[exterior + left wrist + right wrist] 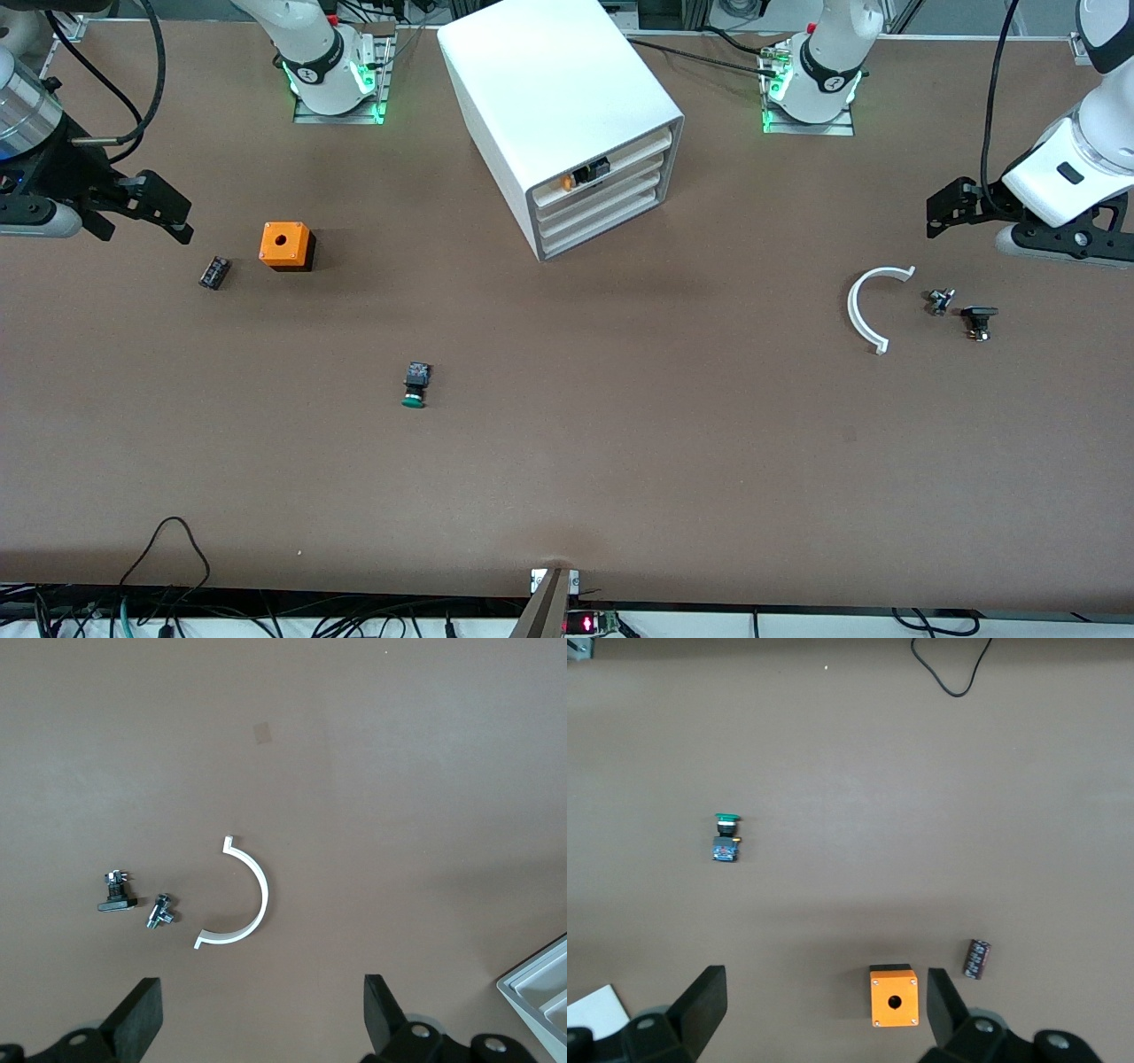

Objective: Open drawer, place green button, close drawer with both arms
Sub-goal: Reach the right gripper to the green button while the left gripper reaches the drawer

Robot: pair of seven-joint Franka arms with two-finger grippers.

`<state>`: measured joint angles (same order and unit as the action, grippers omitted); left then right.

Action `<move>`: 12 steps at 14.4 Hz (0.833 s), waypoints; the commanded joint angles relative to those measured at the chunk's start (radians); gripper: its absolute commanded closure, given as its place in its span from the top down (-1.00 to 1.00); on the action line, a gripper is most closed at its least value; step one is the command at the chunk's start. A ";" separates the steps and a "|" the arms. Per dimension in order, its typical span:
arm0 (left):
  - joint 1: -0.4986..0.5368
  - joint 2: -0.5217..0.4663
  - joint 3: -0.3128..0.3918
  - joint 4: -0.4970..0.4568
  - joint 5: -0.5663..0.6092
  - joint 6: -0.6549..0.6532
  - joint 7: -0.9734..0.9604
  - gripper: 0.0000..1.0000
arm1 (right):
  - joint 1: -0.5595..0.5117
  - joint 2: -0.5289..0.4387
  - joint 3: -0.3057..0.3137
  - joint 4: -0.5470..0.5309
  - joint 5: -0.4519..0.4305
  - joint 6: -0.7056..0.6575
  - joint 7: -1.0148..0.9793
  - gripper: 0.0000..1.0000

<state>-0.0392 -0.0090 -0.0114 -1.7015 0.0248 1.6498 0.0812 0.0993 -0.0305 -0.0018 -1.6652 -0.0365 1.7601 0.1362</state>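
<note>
matt brown table (620, 425), smooth white plastic cabinet (549, 80), glossy green-capped button (415, 385)

My right arm's upper links run off the front view's left edge, my left arm's off its right edge, and the cabinet (540, 997) is cropped at my left wrist view's lower right corner.

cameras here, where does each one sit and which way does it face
Front view: high across the table, facing both arm bases, the cabinet and the button; both arms show.
Left wrist view: on the left arm, looking down at a white curved piece; the left claw is open.
Right wrist view: on the right arm, looking down at the orange cube; the right claw is open.
Shared: the front and right wrist views both show the button.
</note>
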 commanded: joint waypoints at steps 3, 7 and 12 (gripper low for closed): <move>0.001 -0.014 -0.001 0.005 -0.020 -0.018 -0.009 1.00 | 0.003 0.009 0.002 0.036 -0.013 -0.048 -0.009 1.00; -0.002 -0.009 -0.001 0.006 -0.019 -0.018 -0.006 1.00 | 0.007 0.012 0.003 0.019 0.018 -0.057 -0.001 1.00; -0.004 0.015 -0.056 0.010 -0.034 -0.134 0.005 1.00 | 0.011 0.037 0.009 -0.015 0.021 -0.033 -0.021 1.00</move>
<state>-0.0402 -0.0016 -0.0378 -1.7026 0.0173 1.5730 0.0816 0.1080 -0.0082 0.0021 -1.6711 -0.0312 1.7233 0.1348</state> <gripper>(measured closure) 0.000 0.000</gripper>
